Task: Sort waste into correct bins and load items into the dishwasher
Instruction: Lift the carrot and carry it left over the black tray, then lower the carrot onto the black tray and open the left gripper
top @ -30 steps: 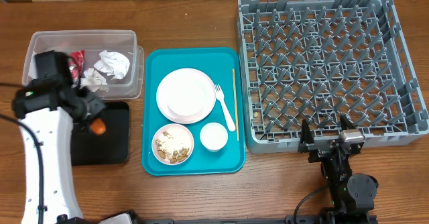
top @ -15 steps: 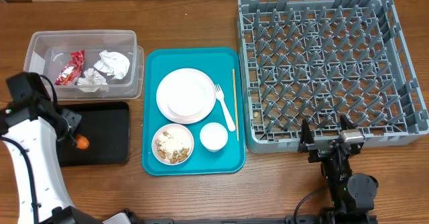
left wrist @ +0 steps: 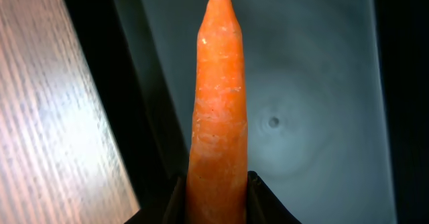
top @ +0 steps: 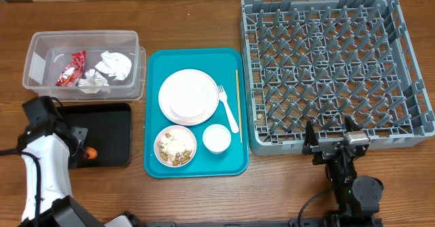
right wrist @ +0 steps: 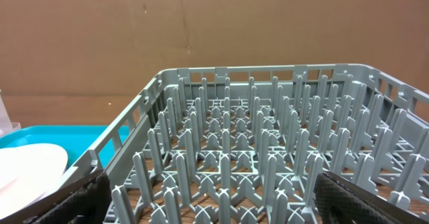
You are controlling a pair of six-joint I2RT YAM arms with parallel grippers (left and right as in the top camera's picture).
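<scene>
**A:** Waste sorting, I'd say. The left gripper (top: 84,150) has the carrot (left wrist: 218,103) by its thick end, tip pointing out over the black tray (top: 112,135).

**B:** Fingers?

**A:** Narrow, clamped on the carrot. It's low at the tray's near-left corner, close to the rim. Can't tell if it touches the tray floor.

**B:** Arm pose?

**A:** The left arm comes up from the front-left edge and bends beside the tray, wrist turned inward. The right gripper (top: 329,135) sits in front of the dish rack (top: 408,128), jaws wide, holding nothing.

**B:** Next?

**A:** My read: move further inside the rim, open, drop it. The wrapper (top: 70,68) and napkins (top: 114,64) are in the clear tub (top: 81,33). The plate (top: 188,96), cup (top: 217,138), fork (top: 228,108), stick (top: 238,105) and 1 scrap-filled bowl (top: 175,146) wait on the teal tray (top: 156,166).
</scene>
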